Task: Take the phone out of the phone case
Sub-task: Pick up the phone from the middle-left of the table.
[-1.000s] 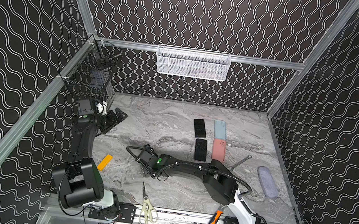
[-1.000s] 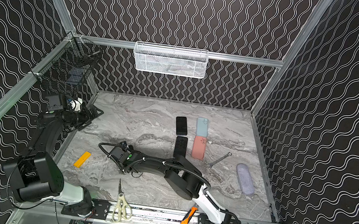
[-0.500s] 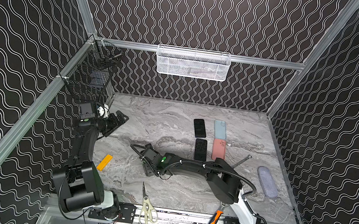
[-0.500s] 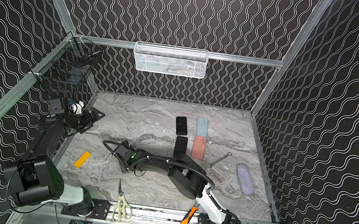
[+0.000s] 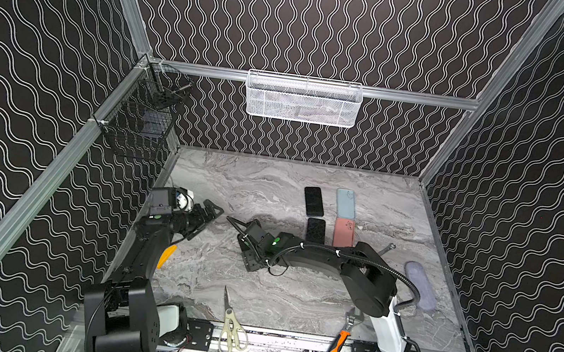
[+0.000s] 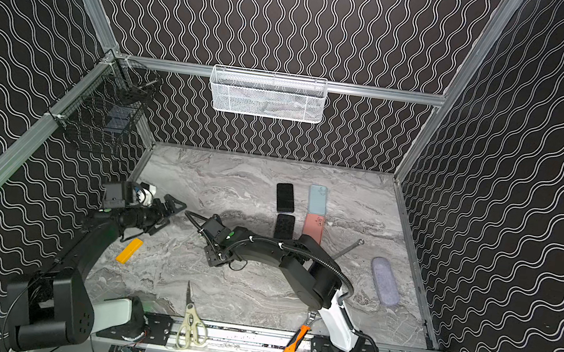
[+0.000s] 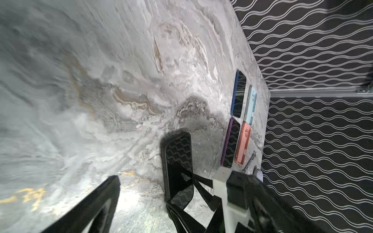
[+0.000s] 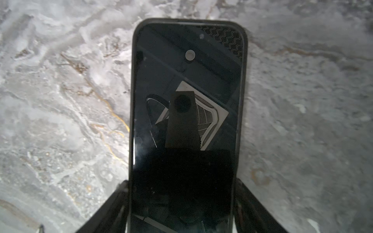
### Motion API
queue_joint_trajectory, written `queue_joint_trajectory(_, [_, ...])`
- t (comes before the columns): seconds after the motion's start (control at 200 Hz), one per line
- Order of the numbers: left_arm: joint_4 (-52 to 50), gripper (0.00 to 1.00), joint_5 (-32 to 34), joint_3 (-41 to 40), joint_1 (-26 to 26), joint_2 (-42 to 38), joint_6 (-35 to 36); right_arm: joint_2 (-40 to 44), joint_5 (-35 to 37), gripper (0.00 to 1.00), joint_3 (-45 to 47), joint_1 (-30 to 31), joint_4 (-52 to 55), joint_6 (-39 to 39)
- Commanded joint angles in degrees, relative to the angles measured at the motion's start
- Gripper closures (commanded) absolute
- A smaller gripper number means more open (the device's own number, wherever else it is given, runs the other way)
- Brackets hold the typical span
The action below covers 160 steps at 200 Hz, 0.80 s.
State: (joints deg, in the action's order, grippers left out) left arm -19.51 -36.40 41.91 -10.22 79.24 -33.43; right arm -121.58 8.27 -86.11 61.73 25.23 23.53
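A phone (image 8: 187,96) with a dark glass screen sits inside a black phone case (image 8: 132,100) whose rim frames it. My right gripper (image 8: 181,187) is shut across the phone's width at one end, a finger on each long side. In both top views the phone (image 5: 235,221) (image 6: 195,218) is mostly hidden under the right gripper (image 5: 247,233) (image 6: 209,228). My left gripper (image 5: 212,217) (image 6: 176,207) stands open just left of the phone, apart from it. In the left wrist view the phone (image 7: 177,159) faces the camera beyond one left finger (image 7: 96,201).
At the back right lie a dark-blue-rimmed phone (image 5: 314,201), a light blue case (image 5: 346,203), a purple-rimmed phone (image 5: 316,230) and a pink case (image 5: 343,232). Also around: a wrench (image 5: 385,249), a grey pouch (image 5: 419,285), an orange bar (image 5: 166,256), scissors (image 5: 230,321), an orange-handled wrench (image 5: 340,343).
My right gripper has shifted slightly right with the phone in it. My left gripper has come forward and right, closer to the phone's free end.
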Motion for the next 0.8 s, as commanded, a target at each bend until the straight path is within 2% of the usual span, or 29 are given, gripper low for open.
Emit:
queue_joint_trajectory(0.0, [9.5, 0.01, 0.1, -1.4, 3.9, 1.3, -4.0, 2.0, -1.9, 0.46, 1.5, -0.8, -1.6, 0.2])
queue_joint_trajectory(0.155, [15.8, 0.02, -0.1, -4.1, 8.1, 3.6, -7.9, 4.4, -3.2, 0.46, 3.9, -2.0, -3.5, 0.5])
queue_joint_trajectory(0.335, [18.2, 0.03, 1.7, -4.4, 12.8, 5.5, -8.5, 7.0, -5.1, 0.46, 6.0, -3.5, -5.4, 1.0])
queue_joint_trajectory(0.591, [22.2, 0.07, 2.6, -5.8, 16.6, 9.9, -10.0, 6.9, -6.8, 0.47, 6.8, -4.8, -6.3, 0.7])
queue_joint_trajectory(0.796, [25.2, 0.14, 3.0, -7.1, 19.7, 11.7, -11.6, 8.9, -8.7, 0.47, 8.2, -5.7, -7.6, 1.4])
